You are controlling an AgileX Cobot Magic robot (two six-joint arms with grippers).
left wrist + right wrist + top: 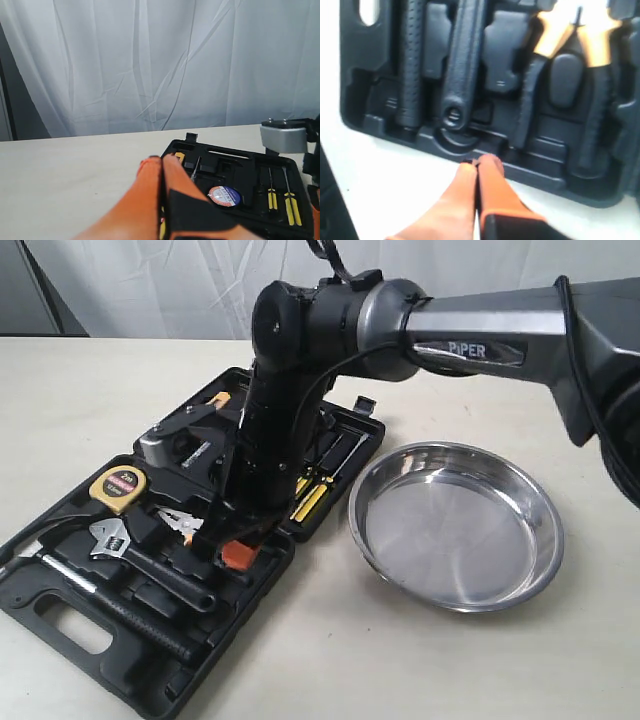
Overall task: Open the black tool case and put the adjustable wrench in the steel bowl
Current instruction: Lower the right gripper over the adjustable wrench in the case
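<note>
Now R hand [479,161], L hand [161,161] both pressed together, empty; adjustable wrench [462,60] in black tool case [30,598].

1. The right arm [480,330] enters from the right of the exterior view. Its grey upper link runs high and nearly level.
2. A black cable [585,370] runs along that link.
3. At a rounded black joint [300,310] the arm bends sharply. The black forearm [265,430] drops steeply from there, leaning slightly left.
4. The right gripper [477,162] points downward at the forearm's end. Its two orange fingers [492,185] are pressed together, with only a thin seam between them.
5. The left gripper [161,159] is held roughly level and points outward. Its orange fingertips [147,172] also meet with no gap, and a black section sits further back on one finger.
</note>
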